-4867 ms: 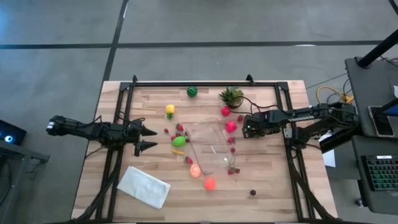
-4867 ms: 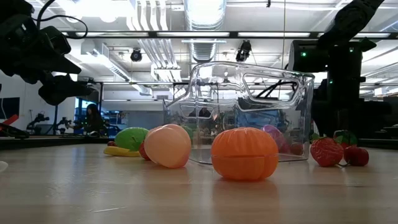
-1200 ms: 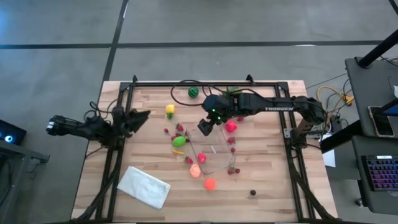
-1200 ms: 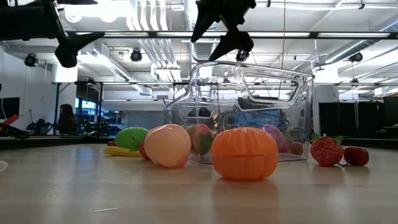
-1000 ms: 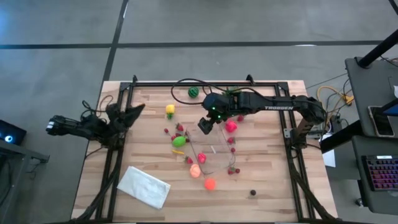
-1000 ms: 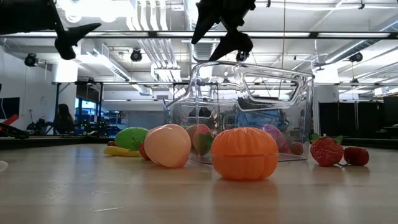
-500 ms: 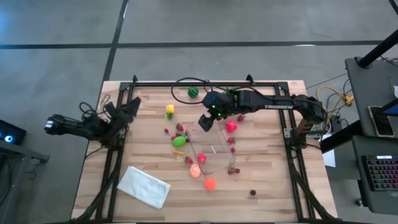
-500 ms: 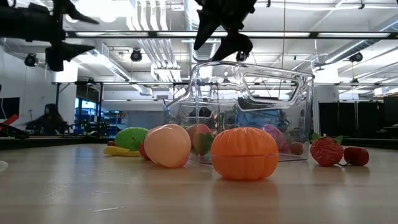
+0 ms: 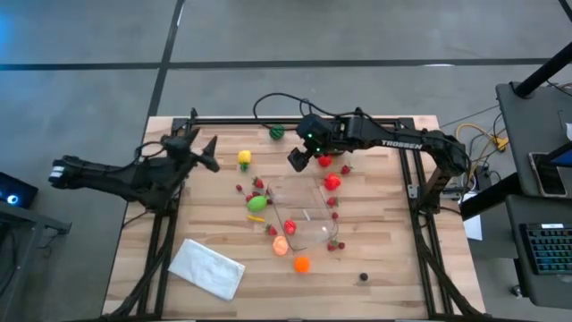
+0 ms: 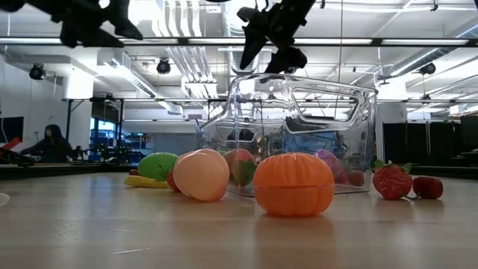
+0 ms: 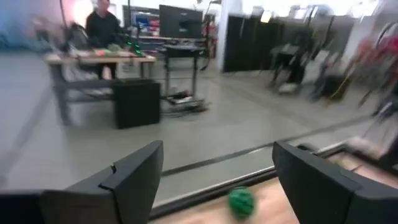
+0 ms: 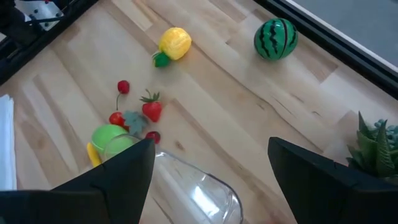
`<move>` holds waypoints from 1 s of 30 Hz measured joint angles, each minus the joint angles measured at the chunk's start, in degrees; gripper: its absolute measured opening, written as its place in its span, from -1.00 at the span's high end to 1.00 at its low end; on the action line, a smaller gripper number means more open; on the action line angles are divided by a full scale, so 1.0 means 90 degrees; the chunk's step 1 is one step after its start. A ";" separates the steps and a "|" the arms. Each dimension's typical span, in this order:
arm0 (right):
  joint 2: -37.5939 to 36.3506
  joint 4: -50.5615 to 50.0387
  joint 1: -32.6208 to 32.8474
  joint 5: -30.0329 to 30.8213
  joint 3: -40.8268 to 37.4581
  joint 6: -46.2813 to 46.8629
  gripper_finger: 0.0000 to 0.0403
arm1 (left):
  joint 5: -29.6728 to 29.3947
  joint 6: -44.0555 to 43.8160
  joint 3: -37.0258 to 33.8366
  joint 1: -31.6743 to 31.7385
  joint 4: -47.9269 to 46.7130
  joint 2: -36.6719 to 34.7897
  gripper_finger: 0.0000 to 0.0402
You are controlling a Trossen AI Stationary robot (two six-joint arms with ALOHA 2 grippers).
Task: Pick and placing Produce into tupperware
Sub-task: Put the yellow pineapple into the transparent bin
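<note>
Above the tub's [image 9: 302, 213] far rim, the right gripper [image 9: 295, 160] hung wide open and empty, having drawn back from over the tub since a second before. A red fruit [image 9: 290, 227] lay inside, so that drop looked done. The left gripper [image 9: 204, 148], also wide and empty, had swung up toward the lemon [image 9: 243, 159], probably its next pick. Melon [image 12: 275, 38], lime [image 9: 257, 203], orange [image 10: 293, 184] and strawberries [image 12: 151, 109] lay loose on the table [image 9: 384, 259].

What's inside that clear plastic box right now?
Looking down, the clear box holds one red fruit near a corner. From table height the same fruit shows through the wall, but the orange fruit in front covers part of the floor.
</note>
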 joint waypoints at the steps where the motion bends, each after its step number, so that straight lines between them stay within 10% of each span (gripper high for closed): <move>1: 0.0000 0.0000 -0.0022 -0.0002 0.0000 -0.0002 -0.51 | 0.0216 -0.0121 0.0212 0.0192 -0.0438 0.0218 -0.43; 9: -0.0005 -0.0036 -0.0078 -0.0015 0.0000 -0.0022 -0.51 | 0.4644 -0.2732 0.1669 0.3064 -0.4852 0.2192 -0.43; 20: -0.0005 -0.0484 -0.0066 0.0011 -0.0002 0.0055 -0.51 | 0.8437 -0.1854 0.1974 0.5306 -0.3308 0.3469 -0.43; 30: -0.0129 -0.1321 -0.0015 0.0669 -0.0005 0.0434 -0.51 | 0.9064 -0.2165 0.2115 0.5606 -0.3190 0.4884 -0.43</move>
